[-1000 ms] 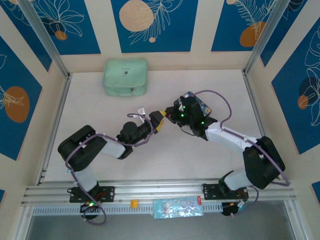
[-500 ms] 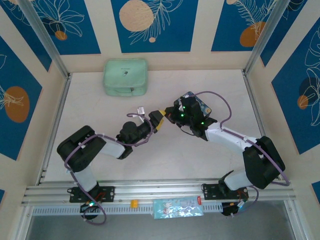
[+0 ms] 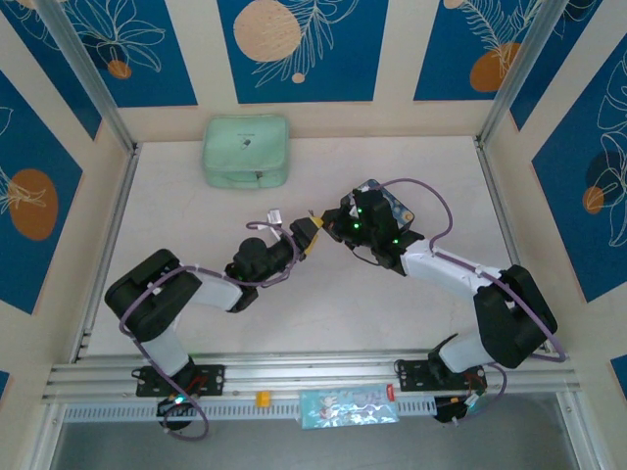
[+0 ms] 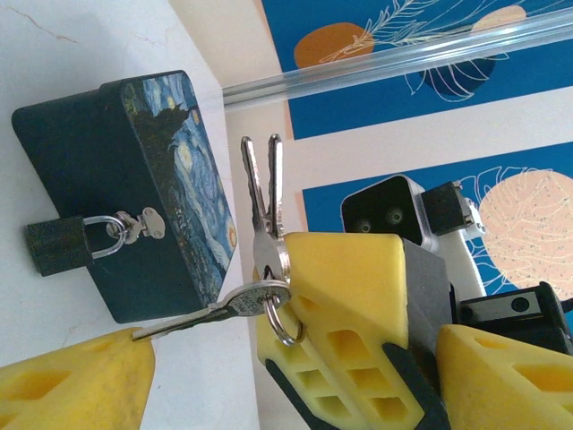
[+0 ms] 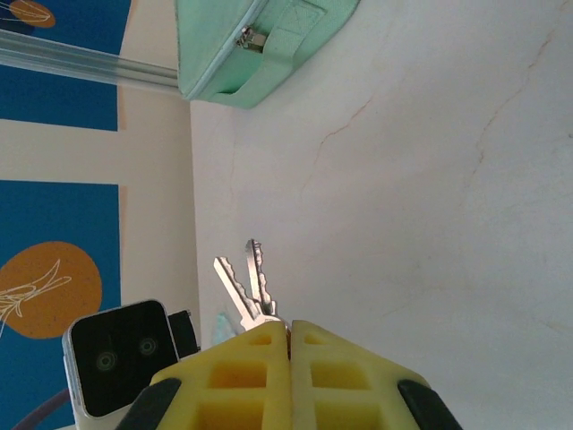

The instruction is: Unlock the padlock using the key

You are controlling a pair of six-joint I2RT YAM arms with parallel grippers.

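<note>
In the left wrist view the dark padlock [image 4: 55, 246] hangs by its silvery shackle from the hasp of the swirl-painted tin box [image 4: 134, 179] at the left. My right gripper [image 4: 295, 260] is shut on the key [image 4: 260, 193] bunch. Two keys stick up past its tips, and a third hangs from the ring and reaches sideways to my left finger [image 4: 72, 381]. My left gripper [image 4: 291, 358] is open around the right gripper's fingers. The right wrist view shows the right gripper [image 5: 288, 327] shut, with the key [image 5: 246, 282] bunch poking out. From above, the two grippers [image 3: 312, 235] [image 3: 331, 225] meet mid-table.
A mint-green zip pouch [image 3: 245, 150] lies at the back left of the table and appears again at the top of the right wrist view [image 5: 260, 36]. The tin box [image 3: 392, 204] sits partly under the right arm. Blue patterned walls and metal rails enclose the table.
The left arm's elbow has drifted a little down and to the left, and its gripper has edged slightly left. The right arm has held still with the keys.
</note>
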